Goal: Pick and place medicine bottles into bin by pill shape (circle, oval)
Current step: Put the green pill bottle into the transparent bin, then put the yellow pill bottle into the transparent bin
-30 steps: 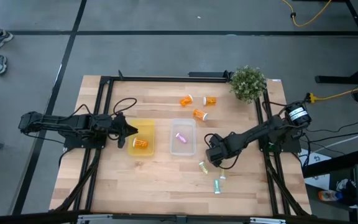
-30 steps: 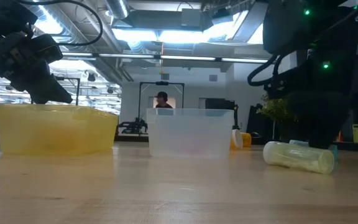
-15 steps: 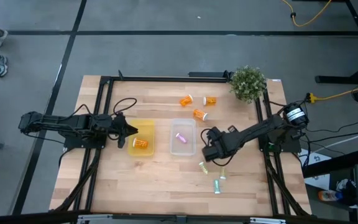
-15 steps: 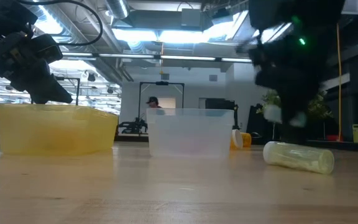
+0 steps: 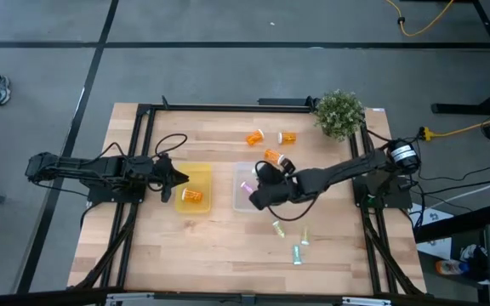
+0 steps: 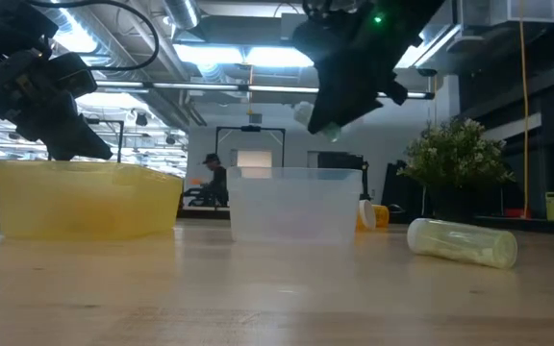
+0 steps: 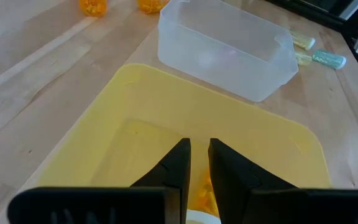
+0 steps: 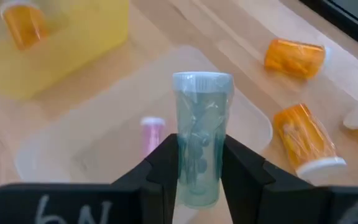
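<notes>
Right gripper (image 8: 199, 163) pinching teal bottle (image 8: 200, 135), hanging over clear bin (image 5: 250, 189). Risk: tilted release clips the rim and bounces out. Left gripper (image 7: 195, 163) nearly closed, empty, over yellow bin (image 7: 166, 106).

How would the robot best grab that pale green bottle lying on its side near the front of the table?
Probably across the middle of its round body, coming straight down from above. The pale green bottle lies flat on the table with open space on both long sides, so the fingers can close across it.

Robotics lab: exposed ceiling ducts (image 6: 171, 58), framed wooden workbench (image 5: 228, 246), floor cables (image 5: 424, 21).
</notes>
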Motion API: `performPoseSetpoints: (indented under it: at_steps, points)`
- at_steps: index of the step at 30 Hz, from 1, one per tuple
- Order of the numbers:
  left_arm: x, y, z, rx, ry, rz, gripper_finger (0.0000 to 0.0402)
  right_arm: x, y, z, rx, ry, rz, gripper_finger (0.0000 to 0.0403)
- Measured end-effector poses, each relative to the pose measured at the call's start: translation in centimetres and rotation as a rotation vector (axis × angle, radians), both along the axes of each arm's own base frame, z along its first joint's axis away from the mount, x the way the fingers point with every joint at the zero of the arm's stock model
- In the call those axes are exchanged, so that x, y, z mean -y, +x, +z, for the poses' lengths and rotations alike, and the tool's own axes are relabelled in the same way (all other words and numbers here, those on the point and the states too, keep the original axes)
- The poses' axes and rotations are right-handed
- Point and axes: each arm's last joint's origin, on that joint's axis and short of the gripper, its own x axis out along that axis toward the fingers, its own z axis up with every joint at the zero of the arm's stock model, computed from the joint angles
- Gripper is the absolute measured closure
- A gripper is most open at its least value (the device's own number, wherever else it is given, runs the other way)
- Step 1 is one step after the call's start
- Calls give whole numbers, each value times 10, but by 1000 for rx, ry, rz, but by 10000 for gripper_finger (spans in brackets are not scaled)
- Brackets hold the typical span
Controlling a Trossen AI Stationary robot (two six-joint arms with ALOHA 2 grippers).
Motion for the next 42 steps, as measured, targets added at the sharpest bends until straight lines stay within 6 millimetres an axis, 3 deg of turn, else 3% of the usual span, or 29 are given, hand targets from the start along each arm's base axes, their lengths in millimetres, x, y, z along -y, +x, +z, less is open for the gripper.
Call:
performPoseSetpoints:
  at_steps: [7, 12, 18, 22, 29, 33, 42]
  points:
    - [0, 0, 0, 0, 0, 0, 351, 17, 4, -1, -10, 48, -15, 233]
    - [0, 0, 0, 0, 0, 0, 351, 18, 3, 4, -45, 37, 3, 193]
    - [0, 0, 0, 0, 0, 0, 351, -5, -4, 33, -128, 96, 45, 183]
    - [0, 0, 0, 0, 0, 0, 351, -30, -16, 38, -216, 215, 110, 183]
    - [0, 0, 0, 0, 0, 0, 351, -67, -35, 21, -309, 510, 98, 183]
    - [0, 0, 0, 0, 0, 0, 351, -72, -43, 7, -334, 600, -17, 183]
    - [0, 0, 0, 0, 0, 0, 351, -77, -40, -34, -346, 669, 10, 183]
